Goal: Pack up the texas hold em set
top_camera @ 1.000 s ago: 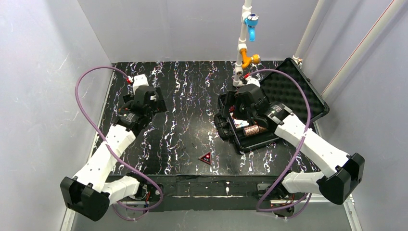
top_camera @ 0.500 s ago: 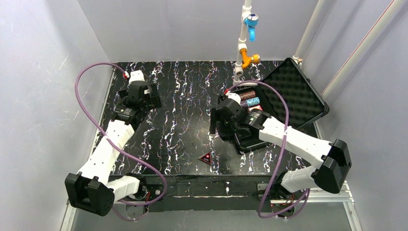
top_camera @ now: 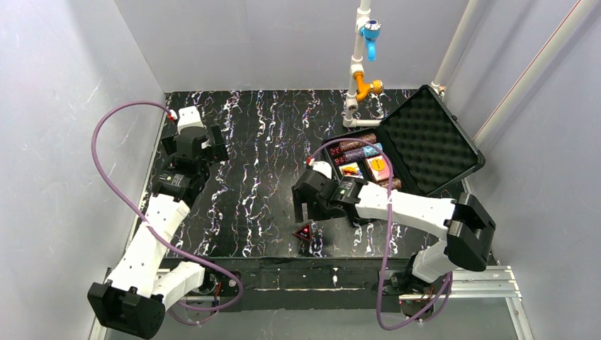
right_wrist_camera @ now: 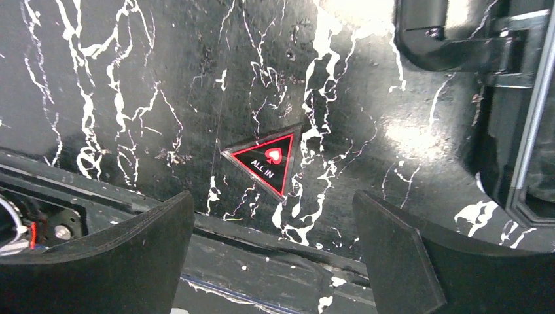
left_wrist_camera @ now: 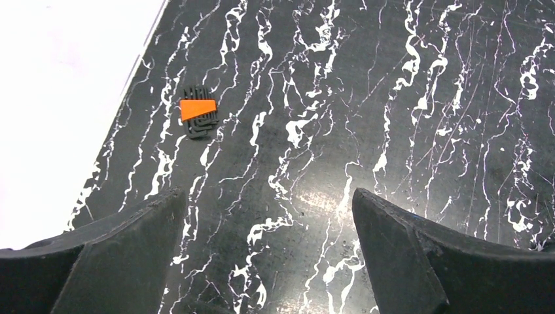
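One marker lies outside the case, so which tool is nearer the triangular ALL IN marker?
Right. The right tool hangs open over the ALL IN marker; the left tool is far off near the table's far-left corner.

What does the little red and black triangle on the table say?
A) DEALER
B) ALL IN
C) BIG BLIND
B: in the right wrist view the triangle reads "ALL IN" in white letters.
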`<state>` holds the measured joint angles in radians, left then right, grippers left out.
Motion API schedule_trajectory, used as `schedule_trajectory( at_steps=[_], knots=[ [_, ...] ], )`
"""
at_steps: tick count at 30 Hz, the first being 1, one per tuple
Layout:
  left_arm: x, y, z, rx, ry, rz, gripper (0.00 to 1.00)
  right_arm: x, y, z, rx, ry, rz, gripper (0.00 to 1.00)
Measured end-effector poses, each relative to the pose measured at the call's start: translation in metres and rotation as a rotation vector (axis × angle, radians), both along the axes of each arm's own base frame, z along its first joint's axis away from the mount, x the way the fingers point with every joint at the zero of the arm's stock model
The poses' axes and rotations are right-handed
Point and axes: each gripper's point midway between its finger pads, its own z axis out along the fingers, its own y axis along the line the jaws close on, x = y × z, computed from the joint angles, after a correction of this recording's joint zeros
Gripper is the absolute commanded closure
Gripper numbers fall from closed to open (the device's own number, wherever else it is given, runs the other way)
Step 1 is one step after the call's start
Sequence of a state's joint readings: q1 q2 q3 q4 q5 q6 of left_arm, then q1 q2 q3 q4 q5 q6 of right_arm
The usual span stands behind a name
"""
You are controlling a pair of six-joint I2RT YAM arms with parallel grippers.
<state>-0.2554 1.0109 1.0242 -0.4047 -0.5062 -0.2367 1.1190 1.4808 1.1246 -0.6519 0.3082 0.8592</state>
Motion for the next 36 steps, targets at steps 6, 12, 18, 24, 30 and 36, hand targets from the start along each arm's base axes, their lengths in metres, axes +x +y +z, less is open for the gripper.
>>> schedule_trajectory(
  at_steps=[6, 12, 18, 24, 30, 36],
  knots=[
    [-0.008, 0.005, 0.008, 0.02, -0.032, -0.003, 0.02, -0.013, 0.009, -0.026, -0.046, 0.044, 0.023, 0.02],
    [-0.008, 0.006, 0.008, 0.038, -0.027, -0.013, 0.02, -0.02, 0.014, -0.047, -0.081, 0.083, 0.035, 0.02],
    [-0.01, 0.006, 0.009, 0.046, -0.027, -0.018, 0.0, -0.022, 0.019, -0.054, -0.08, 0.098, 0.042, 0.0],
    [-0.01, 0.007, 0.008, 0.053, -0.024, -0.022, 0.01, -0.024, 0.022, -0.069, -0.101, 0.121, 0.047, 0.0],
    [-0.01, 0.007, 0.008, 0.056, -0.022, -0.023, 0.01, -0.028, 0.022, -0.081, -0.125, 0.142, 0.056, 0.0],
    [-0.01, 0.007, 0.007, 0.059, -0.021, -0.024, 0.01, -0.028, 0.027, -0.085, -0.13, 0.15, 0.059, 0.0]
  ],
)
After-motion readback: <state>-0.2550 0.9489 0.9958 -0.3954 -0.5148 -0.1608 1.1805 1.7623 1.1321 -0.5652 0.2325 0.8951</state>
